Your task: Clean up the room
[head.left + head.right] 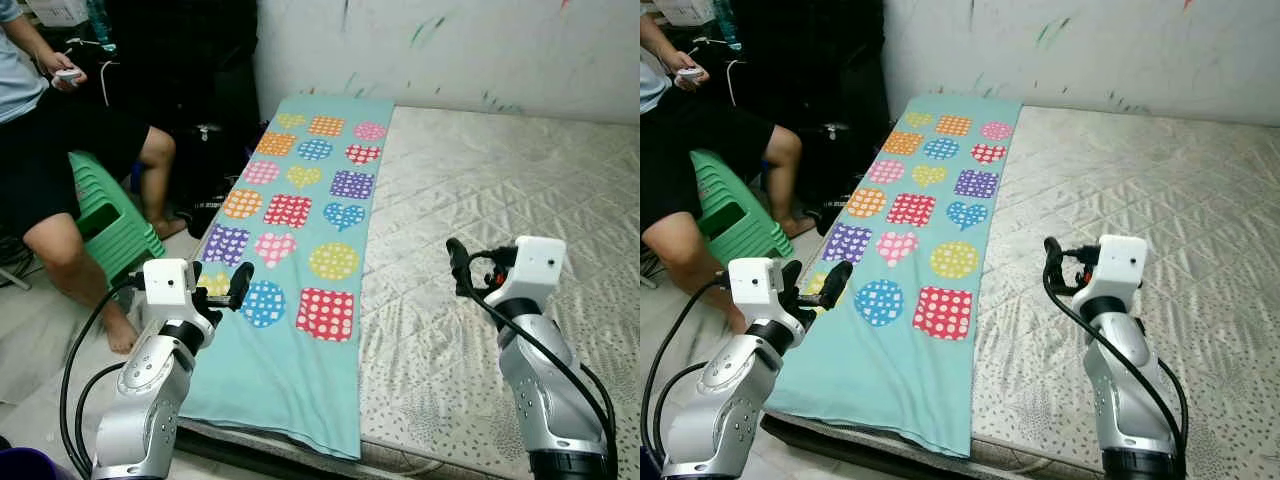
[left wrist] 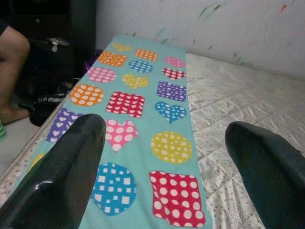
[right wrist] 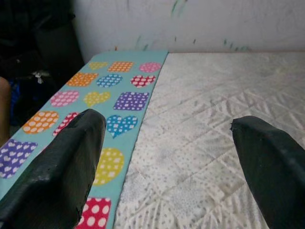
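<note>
One folded turquoise blanket (image 1: 300,230), patterned with dotted hearts, circles and squares, lying flat along left edge of bare quilted mattress (image 1: 500,200), running from near edge to far wall (image 1: 450,45). My left gripper (image 1: 225,285) hovering over blanket's near left part, fingers apart, holding nothing. My right gripper (image 1: 458,262) above bare mattress to right of blanket, fingers apart, holding nothing. Seated person (image 1: 40,150) on green stool (image 1: 105,220), far left, controller in hand (image 1: 62,70).

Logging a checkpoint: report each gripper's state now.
Left gripper: open, empty, over the patterned cloth.
Right gripper: open, empty, over the mattress.
</note>
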You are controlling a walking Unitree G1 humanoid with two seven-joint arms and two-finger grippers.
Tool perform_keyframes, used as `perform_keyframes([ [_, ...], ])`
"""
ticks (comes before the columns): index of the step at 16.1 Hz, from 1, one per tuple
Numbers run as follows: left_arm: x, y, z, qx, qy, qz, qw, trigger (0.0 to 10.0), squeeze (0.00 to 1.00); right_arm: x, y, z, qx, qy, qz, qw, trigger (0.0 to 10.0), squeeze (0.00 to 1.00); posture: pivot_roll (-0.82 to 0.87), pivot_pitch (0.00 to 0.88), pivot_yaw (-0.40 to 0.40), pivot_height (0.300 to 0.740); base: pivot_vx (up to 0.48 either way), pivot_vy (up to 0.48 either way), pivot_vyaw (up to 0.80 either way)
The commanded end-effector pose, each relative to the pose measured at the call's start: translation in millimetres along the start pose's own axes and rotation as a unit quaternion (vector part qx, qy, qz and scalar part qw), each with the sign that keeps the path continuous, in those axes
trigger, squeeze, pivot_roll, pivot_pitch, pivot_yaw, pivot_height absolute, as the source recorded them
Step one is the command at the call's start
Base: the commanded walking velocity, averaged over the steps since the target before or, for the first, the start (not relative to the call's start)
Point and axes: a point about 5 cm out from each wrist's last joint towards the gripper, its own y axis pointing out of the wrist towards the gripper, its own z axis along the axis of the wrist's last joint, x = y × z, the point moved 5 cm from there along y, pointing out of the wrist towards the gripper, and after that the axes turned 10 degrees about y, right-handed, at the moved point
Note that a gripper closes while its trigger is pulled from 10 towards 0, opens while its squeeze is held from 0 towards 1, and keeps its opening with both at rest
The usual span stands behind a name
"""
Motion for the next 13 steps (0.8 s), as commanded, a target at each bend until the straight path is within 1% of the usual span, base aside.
perform_keyframes([
  [1,-1.5,0.5,-0.3,-0.002,0.005,-0.001,1.000,10.0,0.00,-1.9,2.0,4.2,0.007,-0.002,0.004,1.000,10.0,0.00,-0.22,0.000,0.041,0.740,0.000,0.000,-0.80],
  [13,-1.1,0.2,-0.5,-0.003,0.006,-0.001,1.000,10.0,0.00,-2.0,2.0,4.1,0.007,-0.002,0.004,1.000,10.0,0.00,-0.22,0.000,0.041,0.740,0.000,0.000,-0.80],
])
